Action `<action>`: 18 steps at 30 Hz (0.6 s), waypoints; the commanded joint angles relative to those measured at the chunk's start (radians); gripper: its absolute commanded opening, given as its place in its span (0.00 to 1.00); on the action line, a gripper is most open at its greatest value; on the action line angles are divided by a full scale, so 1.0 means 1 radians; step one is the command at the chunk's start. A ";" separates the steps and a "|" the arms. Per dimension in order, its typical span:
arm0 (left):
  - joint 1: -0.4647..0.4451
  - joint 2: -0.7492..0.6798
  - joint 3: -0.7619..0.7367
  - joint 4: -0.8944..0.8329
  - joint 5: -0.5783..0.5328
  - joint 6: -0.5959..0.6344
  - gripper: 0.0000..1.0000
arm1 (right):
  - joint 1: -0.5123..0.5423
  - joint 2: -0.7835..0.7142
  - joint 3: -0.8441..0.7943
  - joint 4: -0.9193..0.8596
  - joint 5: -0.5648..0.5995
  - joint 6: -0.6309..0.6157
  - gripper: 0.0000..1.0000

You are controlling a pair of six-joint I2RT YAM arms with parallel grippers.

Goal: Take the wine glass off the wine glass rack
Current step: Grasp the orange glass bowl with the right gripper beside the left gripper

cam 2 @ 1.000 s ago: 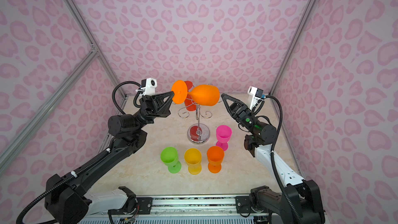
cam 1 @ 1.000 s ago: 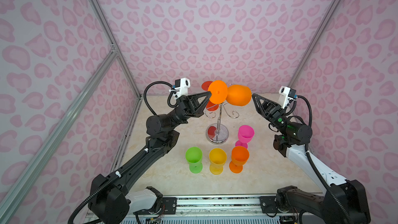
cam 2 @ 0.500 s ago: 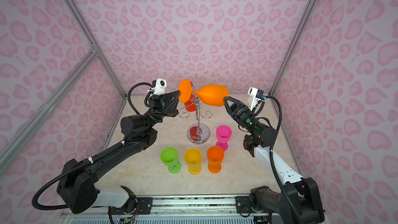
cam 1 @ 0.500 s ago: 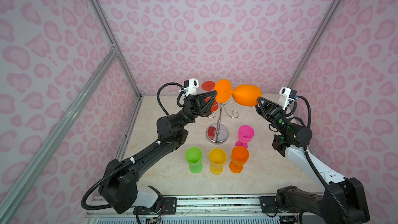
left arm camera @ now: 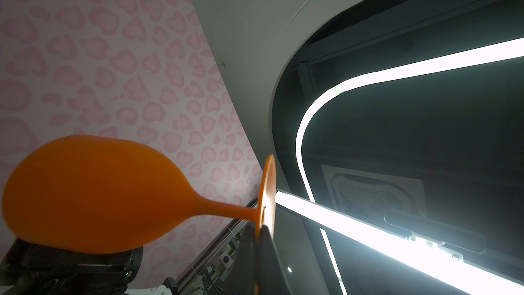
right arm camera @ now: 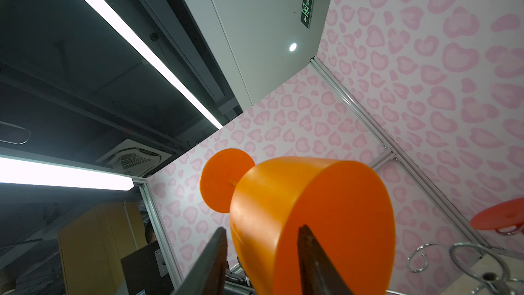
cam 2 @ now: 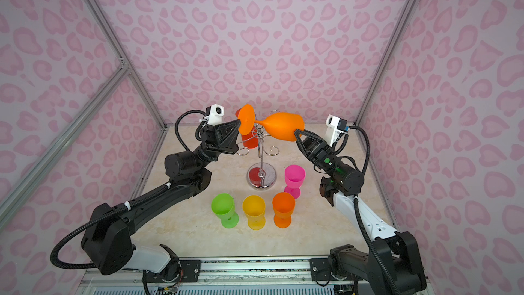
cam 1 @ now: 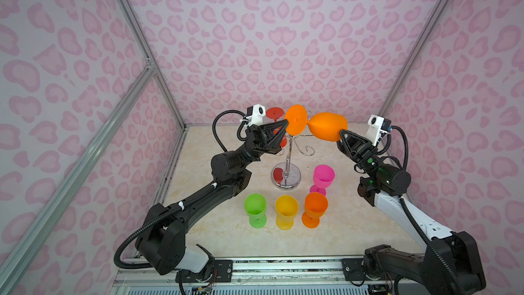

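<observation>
An orange wine glass [cam 1: 327, 126] [cam 2: 283, 129] lies on its side in the air above the chrome wine glass rack [cam 1: 287, 157] [cam 2: 261, 160]. My left gripper [cam 1: 286, 122] [cam 2: 239, 122] [left arm camera: 259, 227] is shut on the edge of its round foot [left arm camera: 268, 191]. My right gripper [cam 1: 340, 133] [cam 2: 296, 133] [right arm camera: 262, 228] straddles the bowl's rim [right arm camera: 297, 208], one finger inside the mouth and one outside. A thin gap shows at the outer finger. A red glass [cam 1: 275, 113] [cam 2: 249, 143] hangs upside down on the rack.
Green [cam 1: 255, 205], yellow [cam 1: 286, 208], orange [cam 1: 316, 205] and pink [cam 1: 323, 175] glasses stand upright on the marble table in front of the rack's disc base [cam 1: 295, 180]. Pink patterned walls close in on three sides. Curled hook arms [right arm camera: 459, 253] sit just below the held glass.
My left gripper has carried the orange glass a little to the right, and its rim sits between the right gripper's fingers. The right jaws have narrowed.
</observation>
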State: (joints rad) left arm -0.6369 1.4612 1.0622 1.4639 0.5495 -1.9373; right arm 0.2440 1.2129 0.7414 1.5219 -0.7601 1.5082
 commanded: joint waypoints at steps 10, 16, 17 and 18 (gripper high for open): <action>-0.007 0.023 0.027 0.062 -0.013 -0.012 0.02 | 0.009 -0.013 -0.017 0.037 -0.025 -0.003 0.29; -0.009 0.027 0.027 0.067 -0.014 -0.013 0.02 | 0.009 -0.018 -0.019 0.037 -0.017 -0.002 0.24; -0.010 0.028 0.029 0.069 -0.014 -0.012 0.02 | 0.008 -0.021 -0.022 0.037 -0.012 -0.002 0.22; -0.010 0.030 0.029 0.073 -0.015 -0.012 0.02 | 0.008 -0.022 -0.025 0.037 -0.006 -0.002 0.20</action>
State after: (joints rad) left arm -0.6464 1.4837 1.0794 1.4864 0.5297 -1.9644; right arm 0.2497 1.1942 0.7254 1.5337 -0.7597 1.5066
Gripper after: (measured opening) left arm 0.061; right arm 0.213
